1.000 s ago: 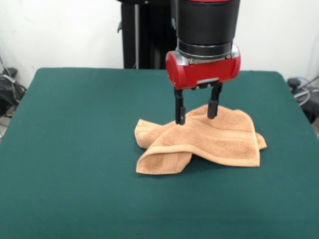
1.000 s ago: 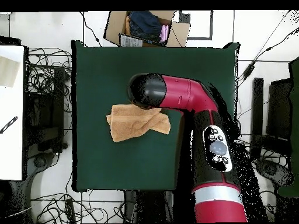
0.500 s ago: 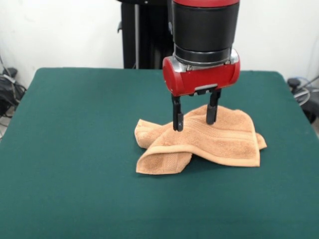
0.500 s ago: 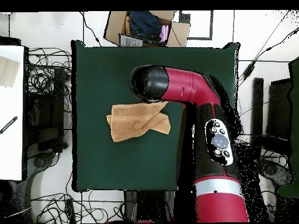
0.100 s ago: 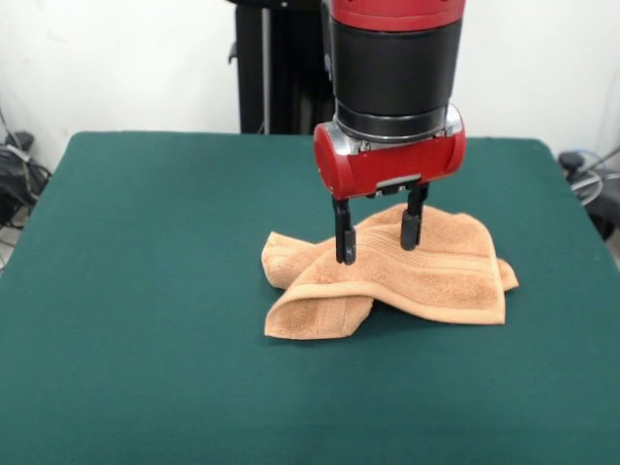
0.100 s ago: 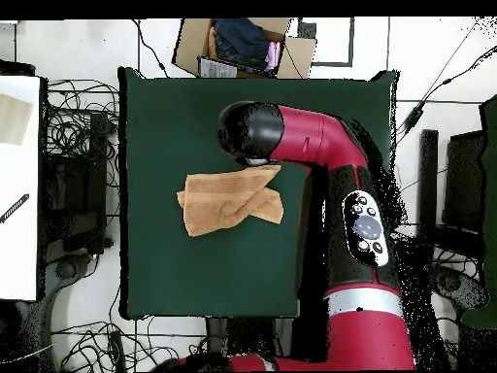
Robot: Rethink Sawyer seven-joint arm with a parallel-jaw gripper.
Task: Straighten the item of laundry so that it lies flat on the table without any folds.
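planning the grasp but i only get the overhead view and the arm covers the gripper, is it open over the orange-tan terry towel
Observer: Open. The front view shows the gripper with its two black fingers apart, tips well above the orange-tan terry towel; they do not touch it.
Operator: any fold standing up
Observer: Yes. The corner nearest the front camera is doubled over and humps up off the dark green felt table.

Light orange-tan towel [image 5: 417, 266] with ribbed border bands; plain dark green table [image 5: 145, 291]; red and black arm [image 5: 392, 87] with black jaws.
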